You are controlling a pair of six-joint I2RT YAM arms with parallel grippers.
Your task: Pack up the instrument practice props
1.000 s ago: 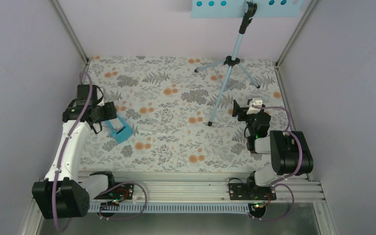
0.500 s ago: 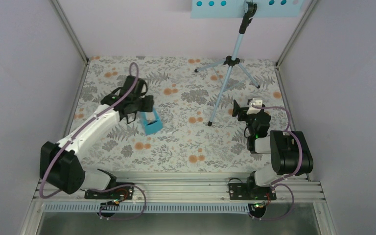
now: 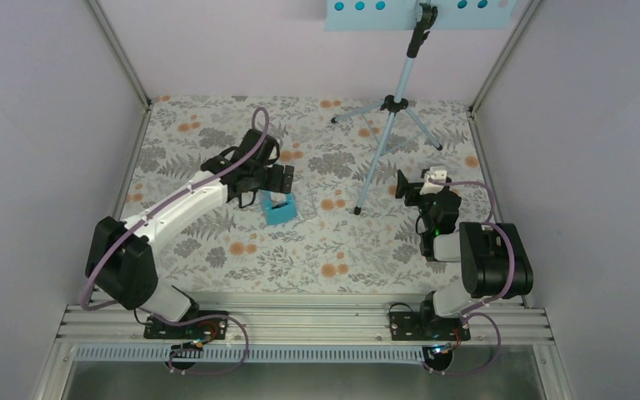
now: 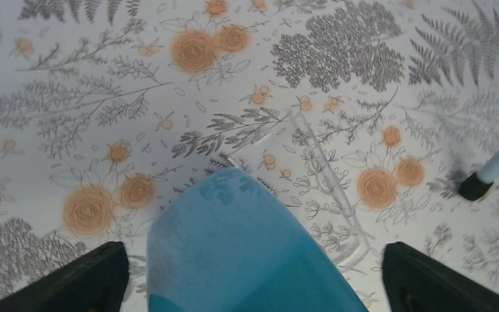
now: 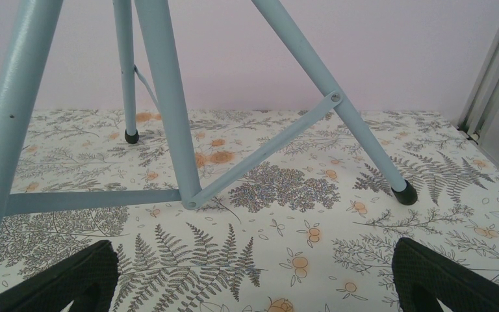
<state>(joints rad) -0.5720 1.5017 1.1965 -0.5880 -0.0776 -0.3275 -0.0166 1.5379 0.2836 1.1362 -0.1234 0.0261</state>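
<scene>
Left end effector (image 3: 267,185) was spread wide, gripping nothing. The metronome (image 3: 277,208) stood mid-counter (image 3: 317,250) directly under it, between the fingers with gaps on both sides. The music stand (image 3: 387,133) stood upright, nearer the right end effector (image 3: 418,187), which was also spread and empty.

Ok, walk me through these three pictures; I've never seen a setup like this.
Two robot arms are bolted at the near edge of a floral-covered table. The wide picture looks down from above and behind them. The other two come from a camera on each wrist, with dark fingers in the bottom corners. A light blue tripod music stand stands at the back right. The left hand is open around a small blue metronome on the table, not gripping it. The right hand is open and empty, facing the stand's legs.
</scene>
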